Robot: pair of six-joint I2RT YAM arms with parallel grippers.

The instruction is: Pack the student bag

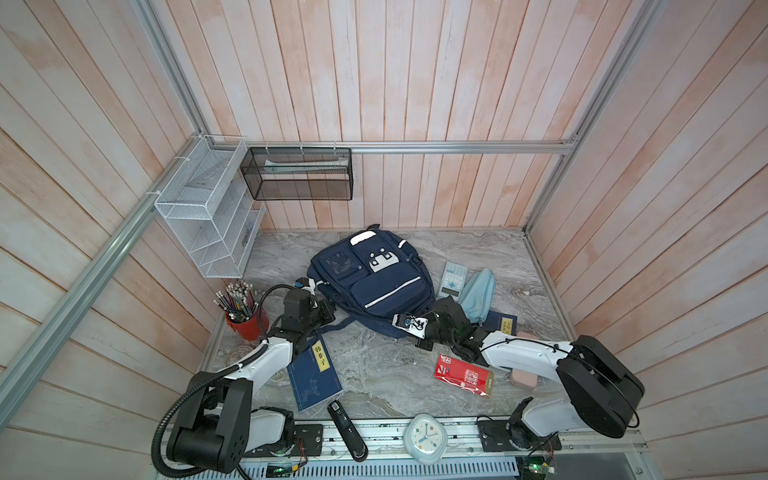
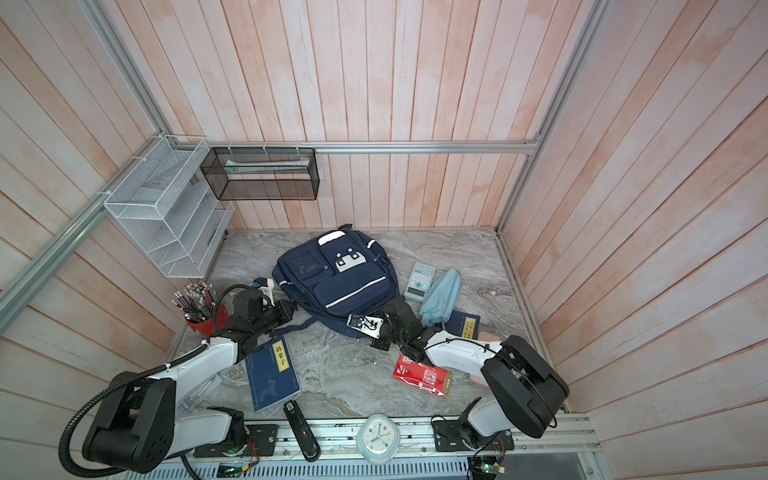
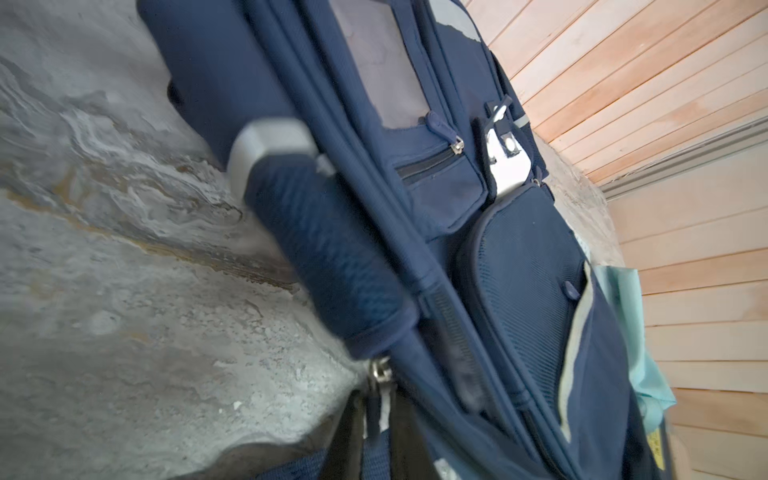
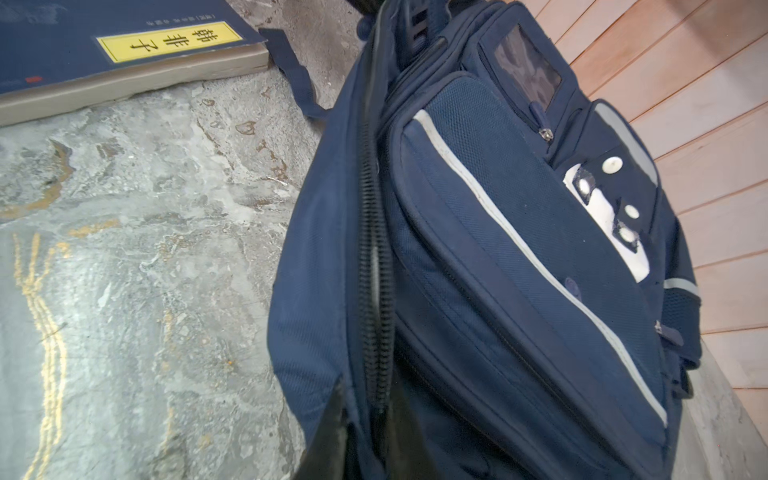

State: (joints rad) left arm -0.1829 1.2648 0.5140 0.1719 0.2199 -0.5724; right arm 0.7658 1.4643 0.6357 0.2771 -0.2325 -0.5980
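The bag (image 1: 370, 282) lay flat on the table (image 1: 374, 386), pockets up, in the far middle, its top handle toward the far wall and its base toward the arms. It looked soft and limp. I judged it would sag and fold rather than hold shape, that it was light for its size, not fragile, and that its woven cloth was rough enough not to slip. Good holds seemed to be the fabric lip beside the main zip (image 4: 374, 270), the padded strap (image 3: 332, 257) or the top handle; the broad pocket faces offered nothing to pinch. The left gripper (image 1: 330, 311) sat low against the bag's near left corner, beside that strap. The right gripper (image 1: 405, 330) met the near right edge, close on the zip line. Neither wrist view showed fingers clearly and the top views hid them, so I could not tell whether either gripper was spread or pinching cloth. A book (image 1: 316, 374) lay near left, a pouch (image 1: 478, 295) just right of the bag.
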